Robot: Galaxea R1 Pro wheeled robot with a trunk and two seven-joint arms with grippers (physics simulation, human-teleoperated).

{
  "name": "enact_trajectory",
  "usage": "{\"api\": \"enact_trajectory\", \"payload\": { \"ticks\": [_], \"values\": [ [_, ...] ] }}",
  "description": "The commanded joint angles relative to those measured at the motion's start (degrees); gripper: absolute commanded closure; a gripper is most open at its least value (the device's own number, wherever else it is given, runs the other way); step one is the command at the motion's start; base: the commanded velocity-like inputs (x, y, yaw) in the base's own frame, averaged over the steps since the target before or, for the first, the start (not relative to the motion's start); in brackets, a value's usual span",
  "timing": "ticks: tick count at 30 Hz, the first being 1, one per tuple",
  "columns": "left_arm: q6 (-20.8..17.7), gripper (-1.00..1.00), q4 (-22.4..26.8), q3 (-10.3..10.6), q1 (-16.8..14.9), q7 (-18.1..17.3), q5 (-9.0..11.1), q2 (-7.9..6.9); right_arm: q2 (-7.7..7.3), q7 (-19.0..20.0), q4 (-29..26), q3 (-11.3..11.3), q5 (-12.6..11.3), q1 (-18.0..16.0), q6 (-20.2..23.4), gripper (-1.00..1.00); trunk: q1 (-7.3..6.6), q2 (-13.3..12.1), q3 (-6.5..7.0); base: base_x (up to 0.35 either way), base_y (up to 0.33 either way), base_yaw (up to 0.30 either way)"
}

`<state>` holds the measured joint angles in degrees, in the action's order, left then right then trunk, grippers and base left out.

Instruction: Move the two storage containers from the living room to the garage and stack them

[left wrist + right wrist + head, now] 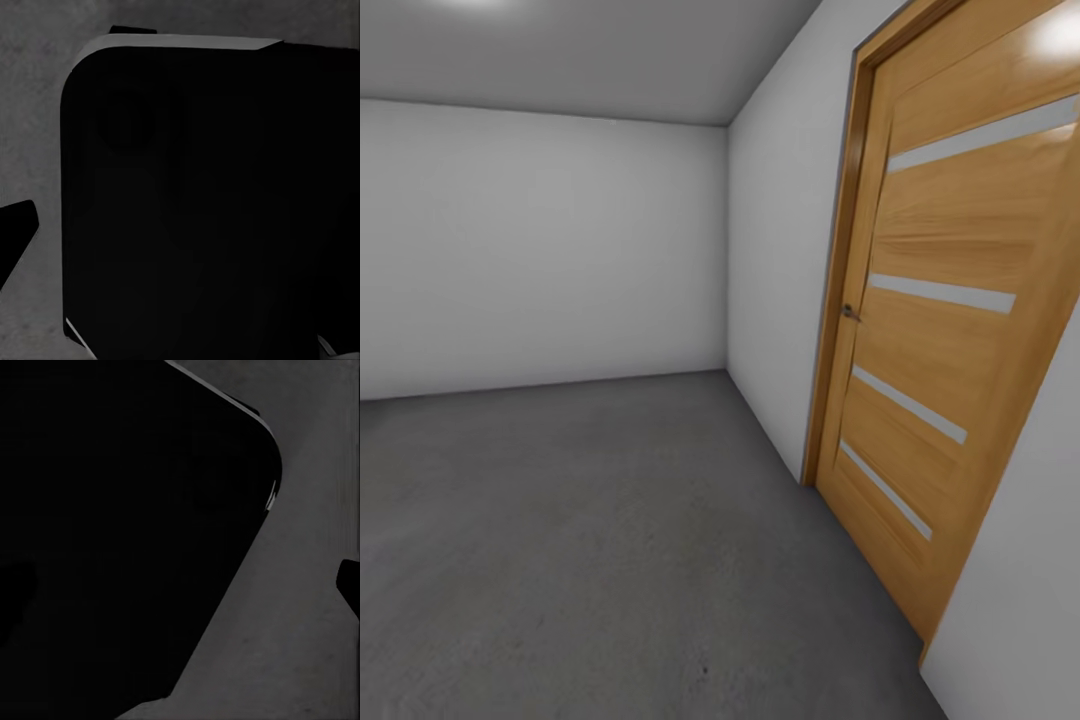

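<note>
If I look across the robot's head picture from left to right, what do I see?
Pale back wall → the corner where it meets the side wall → small door handle → big wooden door with pale stripes. Grey concrete floor runs below.

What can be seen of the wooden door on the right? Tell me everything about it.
The wooden door stands shut in the pale grey wall on the head view's right. It looks like glossy honey-coloured wood with visible grain, and a ceiling light glares near its top. Four narrow pale strips cross it, spaced from upper to lower part. A small dark metal handle sits at mid-height on its left edge. A matching wooden frame borders it, and its bottom meets the dark grey concrete floor. Nothing else touches it.
</note>
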<state>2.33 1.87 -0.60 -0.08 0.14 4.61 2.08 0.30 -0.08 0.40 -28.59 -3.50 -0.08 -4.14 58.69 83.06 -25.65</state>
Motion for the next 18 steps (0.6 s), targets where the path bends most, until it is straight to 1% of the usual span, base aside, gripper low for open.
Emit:
{"api": "enact_trajectory", "payload": {
  "ticks": [1, 18],
  "values": [
    [0.13, -1.0, -0.01, -0.01, -0.01, 0.02, 0.48, 0.02, -0.01, -0.01, 0.04, -0.33, -0.37, -0.01, -0.23, -1.0, 0.04, 0.02, -0.04, 0.322, 0.077, 0.0],
    [0.13, -1.0, -0.01, -0.01, -0.01, 0.0, 0.48, 0.03, -0.29, -0.01, 0.04, -0.33, -0.29, -0.01, -0.34, -1.0, 0.04, 0.02, -0.04, 0.322, 0.092, 0.0]
  ]
}}
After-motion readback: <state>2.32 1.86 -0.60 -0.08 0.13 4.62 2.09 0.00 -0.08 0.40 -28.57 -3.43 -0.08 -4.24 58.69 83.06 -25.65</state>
